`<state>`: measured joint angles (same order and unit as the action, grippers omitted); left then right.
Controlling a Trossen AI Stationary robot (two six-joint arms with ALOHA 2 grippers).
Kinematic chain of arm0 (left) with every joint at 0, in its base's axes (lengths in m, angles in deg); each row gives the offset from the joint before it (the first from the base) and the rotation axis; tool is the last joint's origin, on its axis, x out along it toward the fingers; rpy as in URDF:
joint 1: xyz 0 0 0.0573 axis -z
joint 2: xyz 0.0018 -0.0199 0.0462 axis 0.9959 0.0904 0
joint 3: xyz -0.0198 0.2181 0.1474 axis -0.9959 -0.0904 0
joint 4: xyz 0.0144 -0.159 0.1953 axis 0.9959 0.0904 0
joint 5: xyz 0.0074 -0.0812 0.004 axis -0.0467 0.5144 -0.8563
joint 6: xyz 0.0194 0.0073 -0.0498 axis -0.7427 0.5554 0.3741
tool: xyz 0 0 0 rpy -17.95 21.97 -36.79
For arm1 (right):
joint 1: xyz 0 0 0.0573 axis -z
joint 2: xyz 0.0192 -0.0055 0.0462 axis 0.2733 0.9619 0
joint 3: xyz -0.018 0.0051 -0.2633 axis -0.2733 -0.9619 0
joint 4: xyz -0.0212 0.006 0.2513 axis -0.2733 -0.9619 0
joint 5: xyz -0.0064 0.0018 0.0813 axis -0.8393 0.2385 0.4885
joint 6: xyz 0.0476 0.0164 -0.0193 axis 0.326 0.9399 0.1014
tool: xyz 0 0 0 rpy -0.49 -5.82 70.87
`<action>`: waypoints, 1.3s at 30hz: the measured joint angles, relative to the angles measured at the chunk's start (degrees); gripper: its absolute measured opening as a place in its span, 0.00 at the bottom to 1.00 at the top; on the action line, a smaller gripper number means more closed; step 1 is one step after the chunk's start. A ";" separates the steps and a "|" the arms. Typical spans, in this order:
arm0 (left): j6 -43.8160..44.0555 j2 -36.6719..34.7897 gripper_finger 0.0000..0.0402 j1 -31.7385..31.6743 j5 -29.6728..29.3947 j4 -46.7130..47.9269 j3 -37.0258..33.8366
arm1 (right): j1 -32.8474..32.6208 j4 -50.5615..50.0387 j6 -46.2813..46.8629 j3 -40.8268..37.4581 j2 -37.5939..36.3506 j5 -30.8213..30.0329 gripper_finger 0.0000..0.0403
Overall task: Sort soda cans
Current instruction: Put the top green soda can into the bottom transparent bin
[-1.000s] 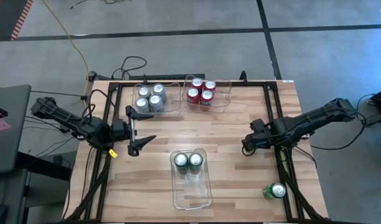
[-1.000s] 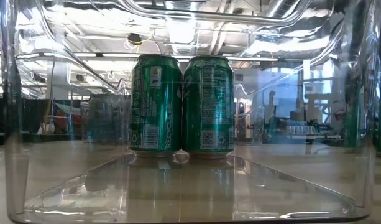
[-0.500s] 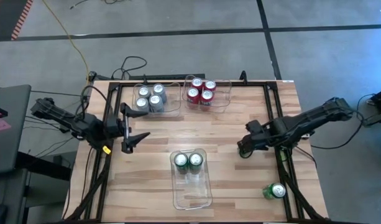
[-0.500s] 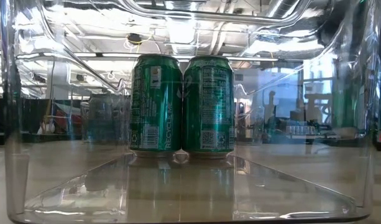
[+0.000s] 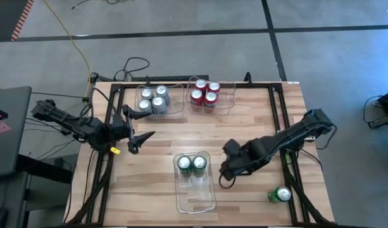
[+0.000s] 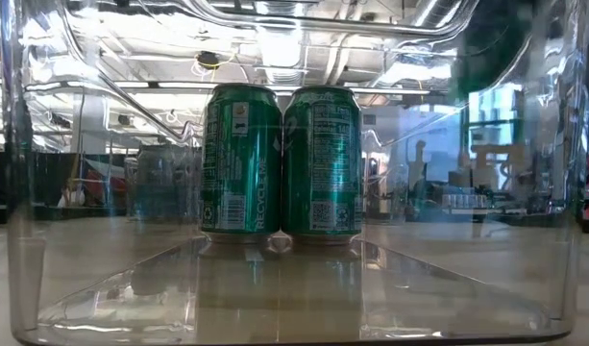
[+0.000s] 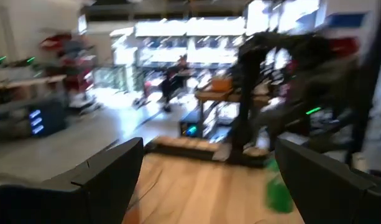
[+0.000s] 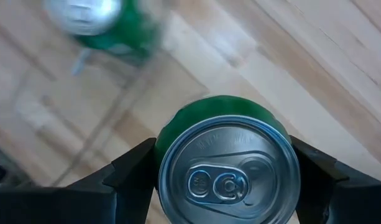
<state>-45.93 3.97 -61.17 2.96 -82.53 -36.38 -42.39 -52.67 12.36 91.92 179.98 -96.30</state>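
Observation:
My right gripper (image 5: pixel 226 168) hangs just right of the front clear bin (image 5: pixel 195 196), shut on a green soda can (image 8: pixel 227 168) whose silver top faces the wrist camera. Two green cans (image 5: pixel 191 164) stand upright in that bin, also seen in the low view (image 6: pixel 280 163). One more green can (image 5: pixel 280 194) lies on its side on the table at the near right. Several grey cans (image 5: pixel 154 100) and several red cans (image 5: pixel 205 94) stand in two bins at the far edge. My left gripper (image 5: pixel 137 128) is open over the table's left side, holding nothing. My right gripper pinches the green can between its two fingers (image 8: pixel 131 177), on opposite sides of its wall just below the rim (image 8: pixel 168 134). The fingers come from above and point steeply down. The can stays upright, top up, and is lifted clear of the table.
Black frame rails (image 5: pixel 287 126) run along the table's edges. Bare wood (image 5: pixel 200 130) lies between the far bins and the front bin. Cables (image 5: pixel 133 63) trail off the far left corner.
My right gripper has risen and swung from near the table's right edge toward the left and near edges, ending beside the front bin. The green can it holds has come up off the table with it.

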 joint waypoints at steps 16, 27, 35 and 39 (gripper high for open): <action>6.09 0.00 0.90 -0.04 -4.43 3.09 0.00 | -2.89 -7.37 -12.24 31.63 21.08 -4.99 0.73; 5.89 0.22 0.90 -0.04 -4.43 3.07 0.00 | -2.79 -5.18 -23.96 43.00 31.26 -3.72 0.73; 5.89 0.33 0.90 -0.04 -4.43 3.12 0.00 | -1.27 4.66 -39.75 43.13 34.92 -0.99 0.73; 5.87 0.33 0.90 -0.07 -4.43 3.22 0.00 | -0.10 6.11 -44.03 42.97 36.12 0.38 0.73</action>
<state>-40.06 4.30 -61.24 -1.47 -79.31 -36.38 -42.49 -46.56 -31.67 134.89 216.10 -95.91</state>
